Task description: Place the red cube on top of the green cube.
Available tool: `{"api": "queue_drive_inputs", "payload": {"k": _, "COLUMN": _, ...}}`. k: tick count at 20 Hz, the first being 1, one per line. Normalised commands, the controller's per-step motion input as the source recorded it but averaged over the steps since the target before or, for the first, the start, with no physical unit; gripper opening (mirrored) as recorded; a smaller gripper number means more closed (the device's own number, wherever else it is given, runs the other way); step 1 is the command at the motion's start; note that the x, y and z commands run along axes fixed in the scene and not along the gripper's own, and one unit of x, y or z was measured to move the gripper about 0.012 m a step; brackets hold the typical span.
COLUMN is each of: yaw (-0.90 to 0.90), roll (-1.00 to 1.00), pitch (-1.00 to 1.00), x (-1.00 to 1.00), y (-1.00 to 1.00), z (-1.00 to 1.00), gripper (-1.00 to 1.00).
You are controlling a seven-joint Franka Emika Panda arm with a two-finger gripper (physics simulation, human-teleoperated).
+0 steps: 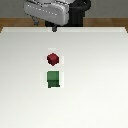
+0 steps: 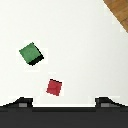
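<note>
The red cube point(image 1: 53, 59) lies on the white table point(image 1: 100, 75), near its middle. The green cube point(image 1: 52, 80) lies just beyond it, further from the robot, with a small gap between them. My gripper point(image 1: 54, 28) hangs high over the table edge nearest the robot's base, well away from both cubes. In the wrist view the red cube point(image 2: 54, 87) and the green cube point(image 2: 31, 53) both show below the gripper point(image 2: 63, 102). Its fingertips point(image 2: 20, 102) stand wide apart, open and empty.
The robot's base and arm point(image 1: 50, 11) stand behind the table's edge. A brown wooden floor point(image 2: 117, 12) shows past the table edge.
</note>
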Motion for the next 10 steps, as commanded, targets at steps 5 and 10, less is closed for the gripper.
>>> {"api": "queue_drive_inputs", "payload": {"k": 5, "yaw": 0.00, "roll": 0.00, "pitch": 0.00, "x": 0.00, "y": 0.00, "z": 0.00, "gripper": 1.00}}
{"api": "queue_drive_inputs", "payload": {"k": 10, "yaw": 0.00, "roll": 0.00, "pitch": 0.00, "x": 0.00, "y": 0.00, "z": 0.00, "gripper": 1.00}}
